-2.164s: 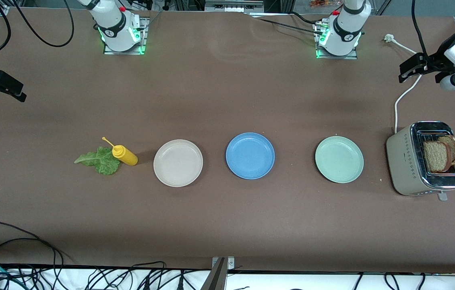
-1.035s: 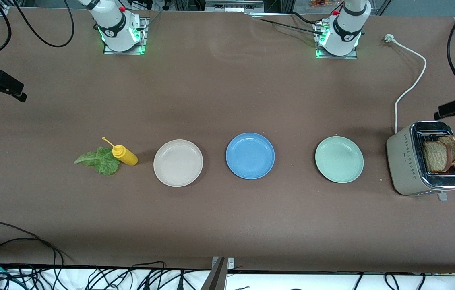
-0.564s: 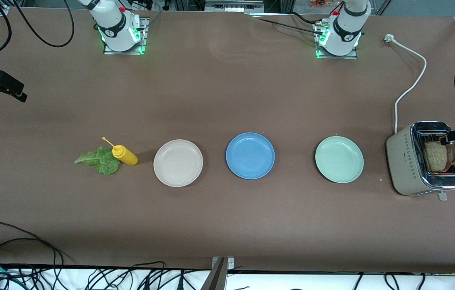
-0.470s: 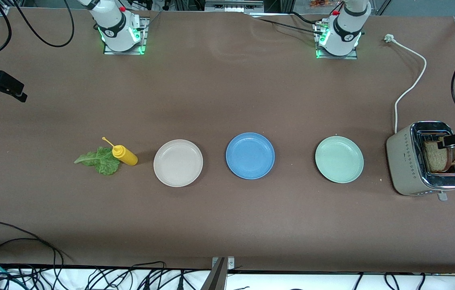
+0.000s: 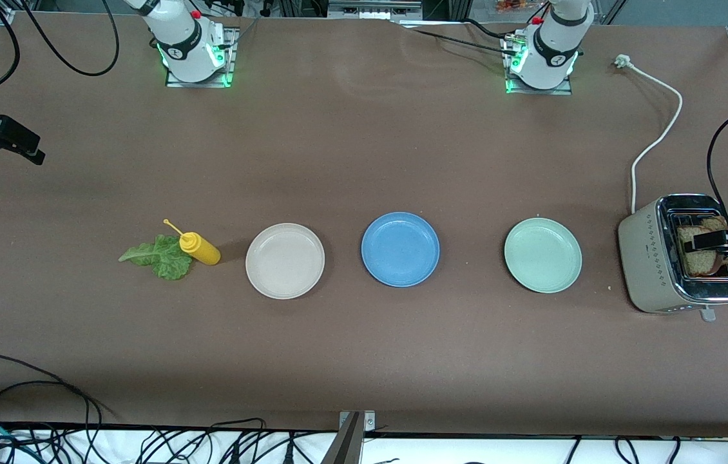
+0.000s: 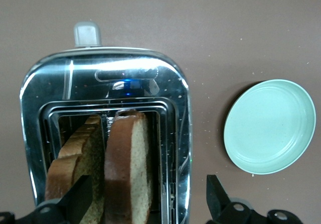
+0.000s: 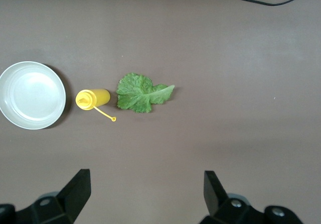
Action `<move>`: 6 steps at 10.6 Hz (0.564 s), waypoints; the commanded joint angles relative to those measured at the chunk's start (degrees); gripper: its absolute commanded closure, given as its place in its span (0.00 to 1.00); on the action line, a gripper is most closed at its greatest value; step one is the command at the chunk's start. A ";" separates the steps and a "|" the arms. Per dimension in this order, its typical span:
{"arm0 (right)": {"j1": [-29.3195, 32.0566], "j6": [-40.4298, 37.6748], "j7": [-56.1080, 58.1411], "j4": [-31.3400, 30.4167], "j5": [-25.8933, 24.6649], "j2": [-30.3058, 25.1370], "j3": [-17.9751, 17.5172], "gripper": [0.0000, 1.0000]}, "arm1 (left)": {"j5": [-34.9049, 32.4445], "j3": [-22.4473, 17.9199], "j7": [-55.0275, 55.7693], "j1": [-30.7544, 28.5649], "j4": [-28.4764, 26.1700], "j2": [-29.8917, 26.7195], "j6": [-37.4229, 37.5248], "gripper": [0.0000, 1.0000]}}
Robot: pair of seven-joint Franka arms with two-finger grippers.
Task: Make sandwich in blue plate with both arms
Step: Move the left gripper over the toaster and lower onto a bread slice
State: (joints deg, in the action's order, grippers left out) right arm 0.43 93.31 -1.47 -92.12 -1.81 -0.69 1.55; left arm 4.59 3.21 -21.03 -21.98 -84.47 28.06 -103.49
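Observation:
Two brown bread slices (image 5: pixel 698 260) stand upright in the toaster (image 5: pixel 651 258) at the left arm's end of the table. My left gripper (image 5: pixel 710 241) is open just above the slots. In the left wrist view (image 6: pixel 148 200) one finger (image 6: pixel 79 199) is over the thinner slice (image 6: pixel 75 153) and the other is outside the toaster's wall, so the thicker slice (image 6: pixel 128 169) lies between them. The blue plate (image 5: pixel 400 249) is empty at mid-table. The lettuce leaf (image 5: pixel 161 258) lies flat near the right arm's end and shows in the right wrist view (image 7: pixel 143 92). My right gripper (image 5: pixel 28 148) waits open, high over the table (image 7: pixel 145 194).
A yellow squeeze bottle (image 5: pixel 201 249) lies against the lettuce. A beige-white plate (image 5: pixel 285 260) sits between it and the blue plate. A mint-green plate (image 5: pixel 542 255) sits between the blue plate and the toaster. The toaster's white cord (image 5: pixel 654 138) runs toward the left arm's base.
My left gripper has swung in from above the table's end and come down over the toaster's slots and bread. The right arm has barely moved.

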 commanded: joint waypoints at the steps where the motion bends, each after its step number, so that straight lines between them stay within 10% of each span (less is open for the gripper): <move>1: 0.01 -0.59 0.42 0.89 1.02 0.25 0.12 0.00 | 2.00 0.48 -2.17 -1.22 0.02 0.42 0.65 0.44; 3: 0.01 -0.59 0.42 0.89 1.02 0.25 0.12 0.00 | 3.15 0.40 -2.00 -2.71 -0.52 0.42 1.70 0.88; 6: 0.01 -0.59 0.42 0.89 1.02 0.25 0.12 0.00 | 3.41 0.40 -1.13 -2.72 -0.43 0.60 2.76 1.00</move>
State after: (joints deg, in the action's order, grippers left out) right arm 0.44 93.31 -1.47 -92.12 -1.81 -0.66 1.55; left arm 6.03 3.18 -21.62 -24.19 -85.32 28.54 -102.13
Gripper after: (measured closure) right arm 0.000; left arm 0.595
